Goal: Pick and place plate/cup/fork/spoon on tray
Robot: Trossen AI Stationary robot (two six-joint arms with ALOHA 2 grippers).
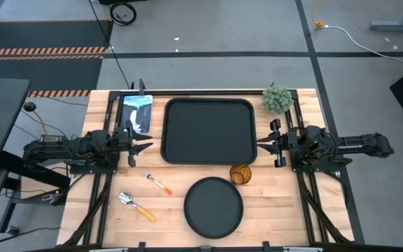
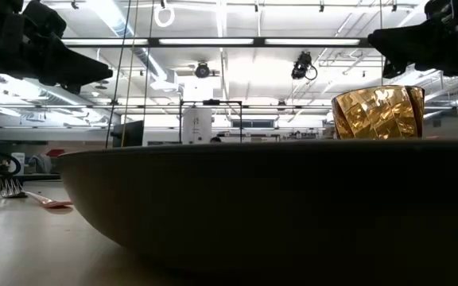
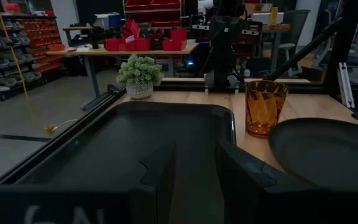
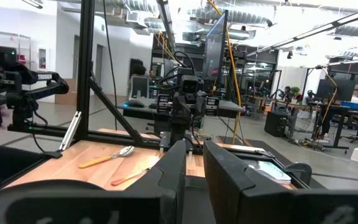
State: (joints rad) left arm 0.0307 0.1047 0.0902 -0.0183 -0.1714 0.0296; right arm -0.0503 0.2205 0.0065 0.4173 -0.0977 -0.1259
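Observation:
The black tray [image 1: 208,131] lies at the table's middle, toward the far side. The round black plate [image 1: 213,206] rests flat near the front edge. The amber cup [image 1: 240,173] stands upright between them, seen also in the left wrist view [image 3: 265,107]. The fork [image 1: 158,183] and the spoon [image 1: 137,206] lie flat left of the plate. My left gripper [image 1: 142,145] hovers open and empty at the tray's left rim. My right gripper [image 1: 264,143] hovers open and empty at the tray's right rim. The two grippers face each other across the tray.
A small green plant [image 1: 277,98] stands at the tray's far right corner. A blue-white picture card [image 1: 137,112] lies left of the tray. Dark frame rails run along both table sides. In the low view the plate [image 2: 277,206] fills the foreground.

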